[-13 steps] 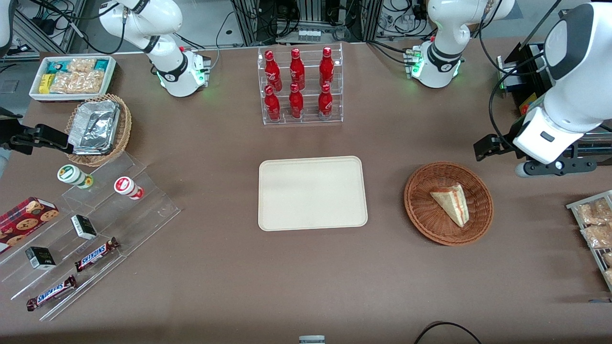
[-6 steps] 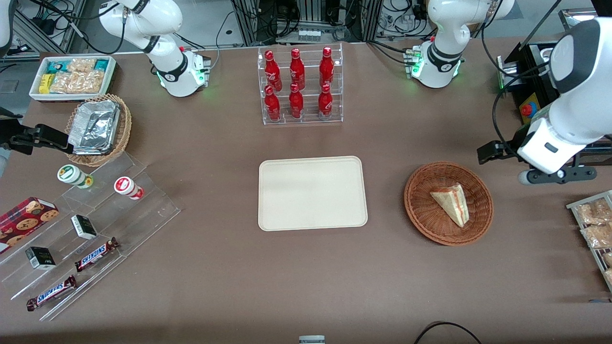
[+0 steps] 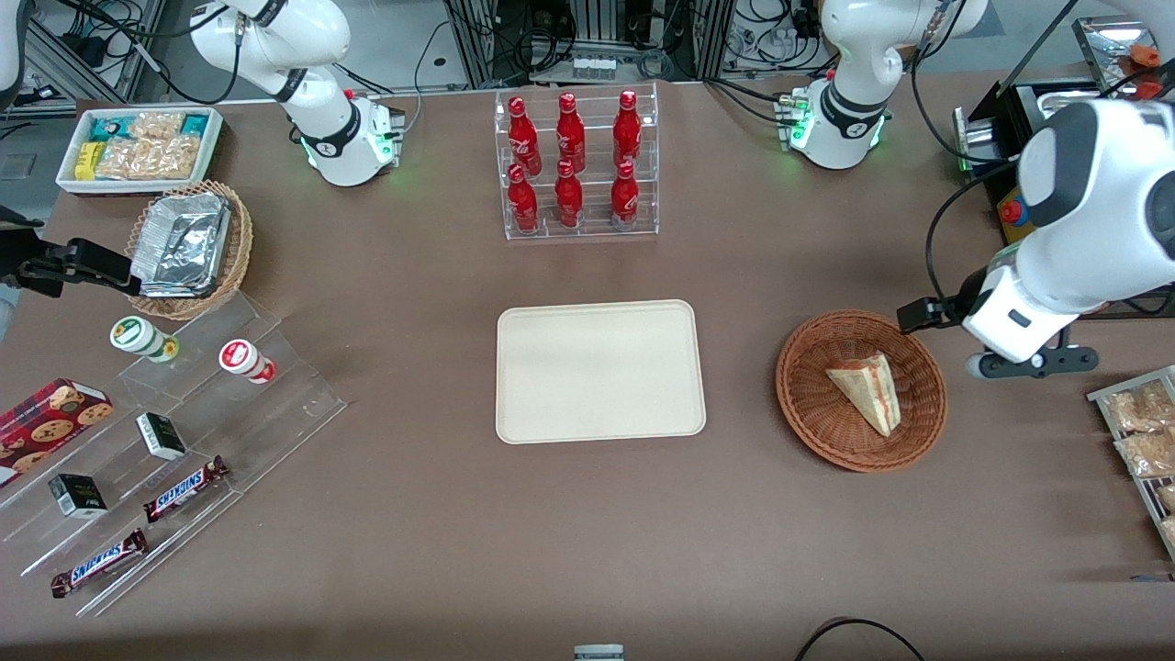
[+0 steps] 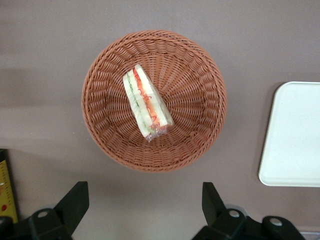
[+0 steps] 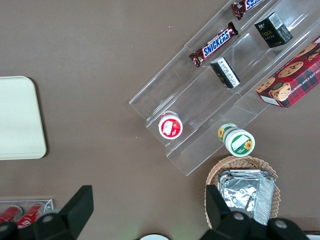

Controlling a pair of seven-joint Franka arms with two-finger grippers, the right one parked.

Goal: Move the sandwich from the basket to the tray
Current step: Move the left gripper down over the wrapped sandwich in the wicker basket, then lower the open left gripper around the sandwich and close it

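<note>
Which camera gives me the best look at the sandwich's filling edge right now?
The left wrist view: it looks straight down on the sandwich in the basket, cut edge showing, with the open gripper beside the basket. The front view shows the sandwich smaller, mostly bread. The right wrist view does not show it.

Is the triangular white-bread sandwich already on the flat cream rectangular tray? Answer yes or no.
No, the sandwich lies in the reddish-brown wicker basket; the tray is bare, the open gripper above.

6 red bottles stand in a clear rack; 2 Snickers bars (wrapped) lie on clear steps.
</note>
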